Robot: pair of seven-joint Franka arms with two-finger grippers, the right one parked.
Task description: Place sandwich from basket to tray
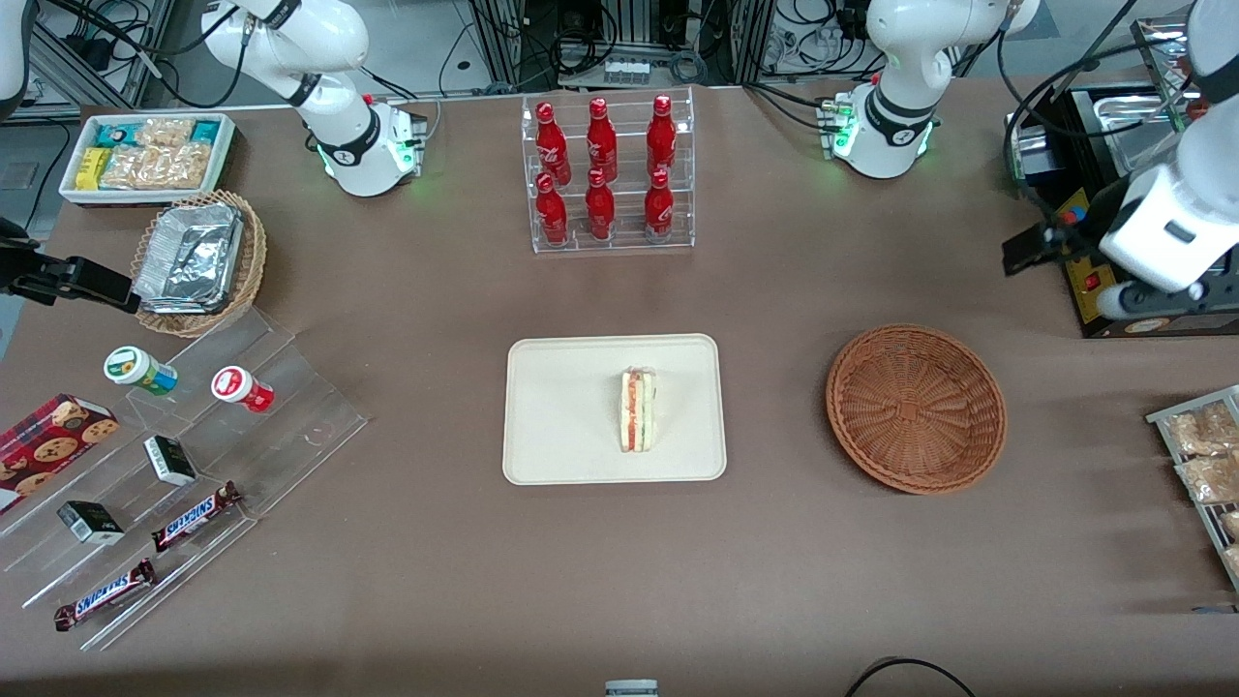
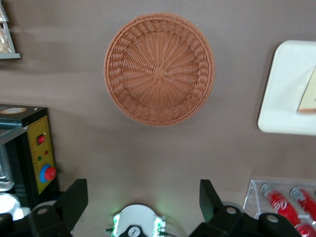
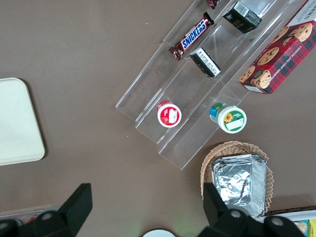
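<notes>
The left arm's gripper (image 2: 143,200) hung high above the brown table (image 1: 619,581), fingers (image 2: 74,197) spread wide with nothing between them, at the working arm's end near a black control box with a yellow panel (image 2: 39,158). The small triangular white-bread sandwich with red and green filling (image 1: 638,409) stood on its edge on the flat cream-beige rectangular tray (image 1: 561,411), at the side of the tray closer to the basket. The round reddish-brown woven wicker basket (image 1: 916,408) sat beside the tray toward the working arm's end, apart from it, and held nothing. Legible writing: "SNICKERS" on two chocolate bars (image 1: 194,516) lying on a clear acrylic stepped stand (image 1: 290,387) toward the parked arm's end; a red box printed with cookies (image 1: 48,445) carried the word "CHOCOLATE" in the right wrist view only. That view also showed the lids of a red-capped cup (image 3: 169,113) and a green-capped cup (image 3: 228,118) from above. The front view took in the six red bottles in a clear rack (image 1: 605,174), farther from the camera than the tray, plus a lighter wicker basket of foil trays (image 1: 198,261) and a white bin of snack packets (image 1: 145,155). The wrist view showed the basket's weave radiating from its centre. Cables and metal framing lined the room's edge.
</notes>
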